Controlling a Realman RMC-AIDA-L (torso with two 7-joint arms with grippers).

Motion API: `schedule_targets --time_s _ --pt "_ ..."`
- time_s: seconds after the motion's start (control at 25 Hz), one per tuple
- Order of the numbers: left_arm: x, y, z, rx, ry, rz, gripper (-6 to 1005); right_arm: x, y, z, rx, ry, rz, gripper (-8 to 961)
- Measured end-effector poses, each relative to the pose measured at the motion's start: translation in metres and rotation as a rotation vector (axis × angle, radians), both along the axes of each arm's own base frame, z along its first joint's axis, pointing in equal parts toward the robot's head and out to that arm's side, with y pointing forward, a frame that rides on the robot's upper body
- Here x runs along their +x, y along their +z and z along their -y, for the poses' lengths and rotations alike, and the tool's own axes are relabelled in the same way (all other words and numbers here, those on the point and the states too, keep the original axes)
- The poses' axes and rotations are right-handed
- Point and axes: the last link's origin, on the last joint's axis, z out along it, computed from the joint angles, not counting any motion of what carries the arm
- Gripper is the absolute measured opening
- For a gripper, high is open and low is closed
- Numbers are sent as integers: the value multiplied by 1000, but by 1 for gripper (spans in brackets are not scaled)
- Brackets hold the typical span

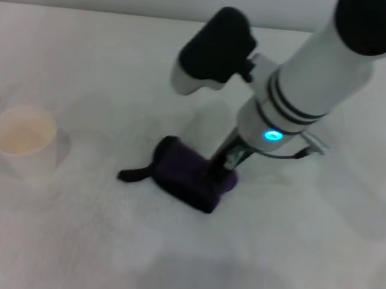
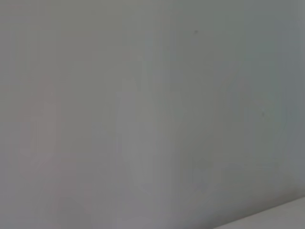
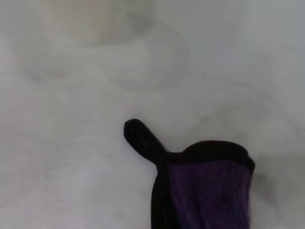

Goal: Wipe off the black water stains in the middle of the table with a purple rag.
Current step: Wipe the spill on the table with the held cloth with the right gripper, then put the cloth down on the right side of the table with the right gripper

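Right gripper, centre frame, presses my small dark purple rag onto the white matte table; I judge its fingers clamp the cloth for wiping.

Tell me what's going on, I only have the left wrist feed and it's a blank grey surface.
Observer: In the head view the right gripper is down on the purple rag, mid-table.
Operator: Any black stain showing?
Observer: None visible around the rag; under it I can't tell.
Operator: Anything else on the table?
Observer: A paper cup stands upright on the robot's left, apart from the rag.
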Motion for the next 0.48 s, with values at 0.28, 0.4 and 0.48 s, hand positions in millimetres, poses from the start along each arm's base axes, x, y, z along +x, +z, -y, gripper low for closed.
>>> schedule_targets --time_s 0.28,0.4,0.48 --pt "1 1 -1 3 -3 -3 885 37 38 -15 132 -94 57 131" --pt "2 2 -3 3 -7 -4 885 53 58 -18 192 -132 75 131" --pt "2 2 -4 3 -8 -4 885 62 68 -20 224 -154 77 131"
